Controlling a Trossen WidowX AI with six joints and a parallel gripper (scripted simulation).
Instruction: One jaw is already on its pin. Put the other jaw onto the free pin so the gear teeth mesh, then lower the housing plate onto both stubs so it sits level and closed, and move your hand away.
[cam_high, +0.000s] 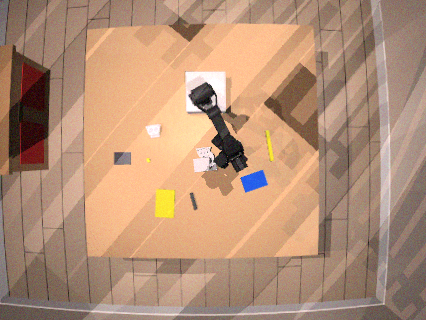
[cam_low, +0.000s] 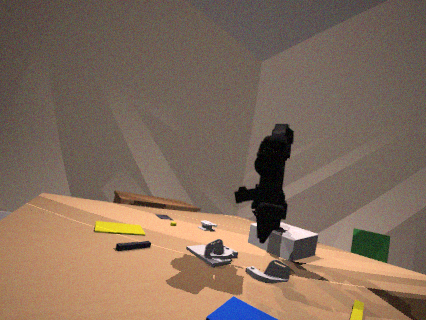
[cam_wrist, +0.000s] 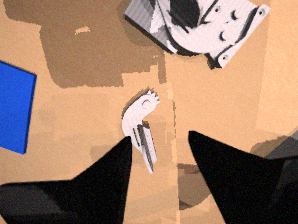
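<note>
The loose jaw (cam_low: 276, 270) (cam_wrist: 132, 118), a white curved piece with small teeth and a dark upright pad, lies on the table. The base (cam_high: 201, 165) (cam_low: 202, 251) is white; the seated jaw (cam_low: 215, 247) (cam_wrist: 183, 14) rests on it with its dark pad up. Pin fit and the free pin are too small to tell. A small white piece (cam_high: 153, 131) (cam_low: 208, 224), seemingly the housing plate, lies apart. My gripper (cam_low: 262, 240) (cam_wrist: 160, 138) is open and empty above the table. In the wrist view the loose jaw shows between and beyond the fingertips, closer to the left one.
A blue sheet (cam_high: 254, 181) (cam_low: 240, 311) (cam_wrist: 16, 109) lies near the loose jaw. A yellow bar (cam_high: 270, 146), a yellow sheet (cam_high: 165, 203) (cam_low: 119, 228), a black bar (cam_high: 193, 201) (cam_low: 133, 245) and a dark square (cam_high: 122, 158) lie around. A white box (cam_low: 295, 242) stands at the arm's base.
</note>
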